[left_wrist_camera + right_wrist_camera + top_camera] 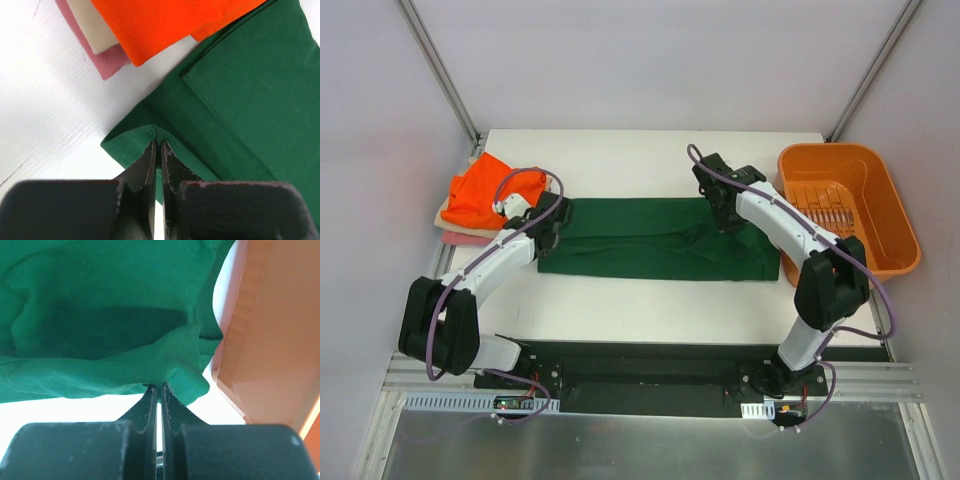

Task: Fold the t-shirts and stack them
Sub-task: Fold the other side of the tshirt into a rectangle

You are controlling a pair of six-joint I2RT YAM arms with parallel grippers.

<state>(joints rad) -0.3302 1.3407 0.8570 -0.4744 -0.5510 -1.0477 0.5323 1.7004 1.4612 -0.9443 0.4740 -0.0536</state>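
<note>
We have table (650,305) room in front of the green t-shirt (640,240); the basket (828,149) crowds its right end. Left gripper (159,146) and right gripper (160,386) pinch its seemingly doubled, wrinkled edges.

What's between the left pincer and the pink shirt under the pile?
In the left wrist view, only a corner of the green shirt, pinched in the left pincer, then bare white table up to the pink shirt.

- No text, label, brand, number or sign can be read in any of the three views.
</note>
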